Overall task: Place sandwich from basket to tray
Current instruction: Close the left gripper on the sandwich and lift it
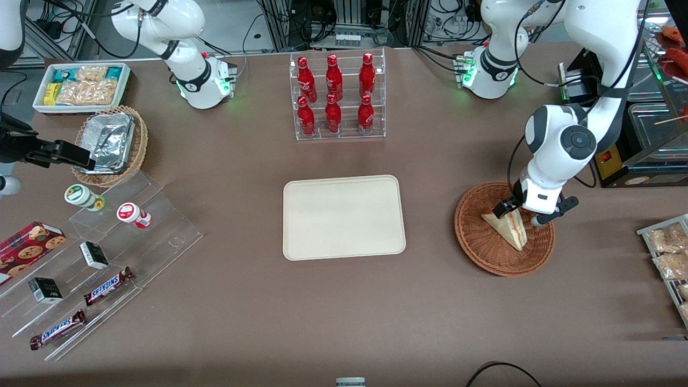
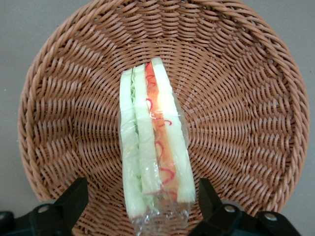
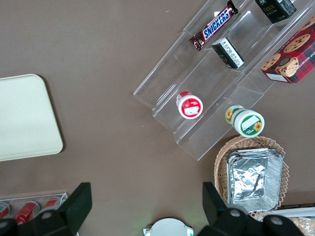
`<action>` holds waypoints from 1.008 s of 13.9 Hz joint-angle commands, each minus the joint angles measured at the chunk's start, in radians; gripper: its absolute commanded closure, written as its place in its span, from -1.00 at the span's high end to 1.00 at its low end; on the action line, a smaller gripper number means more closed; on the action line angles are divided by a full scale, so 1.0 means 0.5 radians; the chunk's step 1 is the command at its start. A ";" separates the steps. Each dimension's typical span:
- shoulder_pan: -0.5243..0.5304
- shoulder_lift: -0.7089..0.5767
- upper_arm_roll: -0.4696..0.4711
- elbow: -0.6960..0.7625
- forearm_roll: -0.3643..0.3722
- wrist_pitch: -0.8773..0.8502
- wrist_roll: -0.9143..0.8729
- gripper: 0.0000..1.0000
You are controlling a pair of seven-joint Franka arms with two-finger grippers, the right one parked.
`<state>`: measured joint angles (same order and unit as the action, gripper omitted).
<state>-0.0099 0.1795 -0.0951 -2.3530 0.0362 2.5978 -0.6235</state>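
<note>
The sandwich (image 1: 508, 228) is lying in the basket (image 1: 478, 244), which is sitting on the brown table (image 1: 344, 322) toward the working arm's end. In the front view the wedge is resting with its broad end under the gripper (image 1: 520, 214) and its narrow tip pointing toward the front camera, slightly angled toward the working arm's end. Its long axis is running from the basket's middle toward the rim nearest the camera. The cut edge, with red and orange filling showing, is facing upward and sideways.

In the left wrist view the sandwich (image 2: 154, 147) is standing on edge in clear wrap, its layered face turned to the camera: pale bread, green filling along one side, orange and red along the other. The long axis is running straight out from between the fingers (image 2: 74, 199) across the woven floor of the basket (image 2: 246, 98).

The gripper (image 2: 142, 196) is hanging low over the basket with its jaws spread, one finger standing on each side of the sandwich's near end. A gap is showing between each finger and the wrap; nothing is being grasped.

The tray (image 1: 344, 217) is lying flat at the table's middle, well apart from the basket, with its long sides running across the table.
</note>
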 commanded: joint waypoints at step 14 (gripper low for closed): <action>-0.023 -0.065 -0.263 0.775 0.253 -1.105 -0.216 -1.00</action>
<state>-0.0151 0.1494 -0.1744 -2.0678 0.1369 2.1636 -0.7032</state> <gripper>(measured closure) 0.850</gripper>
